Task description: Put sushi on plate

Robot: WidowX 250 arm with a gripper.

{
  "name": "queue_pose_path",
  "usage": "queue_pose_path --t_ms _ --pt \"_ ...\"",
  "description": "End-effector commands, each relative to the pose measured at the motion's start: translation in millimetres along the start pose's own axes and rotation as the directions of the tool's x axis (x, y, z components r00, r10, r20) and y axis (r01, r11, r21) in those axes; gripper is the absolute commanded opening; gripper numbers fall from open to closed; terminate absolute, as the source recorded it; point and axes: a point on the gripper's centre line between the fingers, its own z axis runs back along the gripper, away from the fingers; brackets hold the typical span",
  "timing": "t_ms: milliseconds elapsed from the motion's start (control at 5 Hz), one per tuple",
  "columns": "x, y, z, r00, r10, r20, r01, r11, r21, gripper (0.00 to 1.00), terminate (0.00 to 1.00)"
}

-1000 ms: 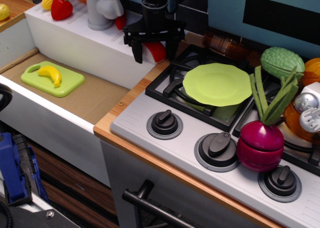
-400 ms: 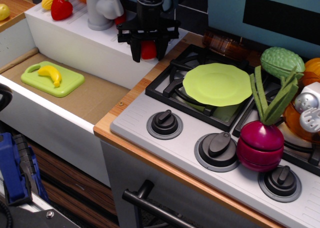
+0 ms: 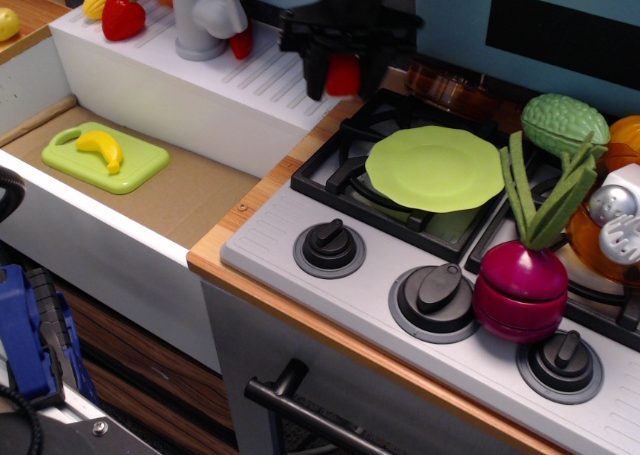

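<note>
We hold the sushi [image 3: 342, 75] pinched by its sides in our gripper [image 3: 342, 78], at eleven o'clock from the plate [image 3: 435, 168]; it seems light, stiff, maybe slippery.

One camera looks down obliquely from the front (fairly near) across sink [image 3: 150, 190] and stove [image 3: 400, 275].

Toy kitchen: stove [image 3: 420, 265], sink [image 3: 150, 185].
</note>
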Motion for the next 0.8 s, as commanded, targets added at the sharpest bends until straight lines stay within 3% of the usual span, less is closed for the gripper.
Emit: queue_pose_path --t_ms 0,400,600 --pt "-34.2 -14.8 46.7 0.993 -0.003 0.114 0.011 0.998 -0.068 0.00 0.00" --pt "-58.5 -33.8 67.1 0.981 -0.079 0.178 0.105 0.985 -0.139 0.00 0.00" --pt "-67.2 -45.1 68.5 0.982 -0.088 0.167 0.111 0.984 -0.139 0.00 0.00"
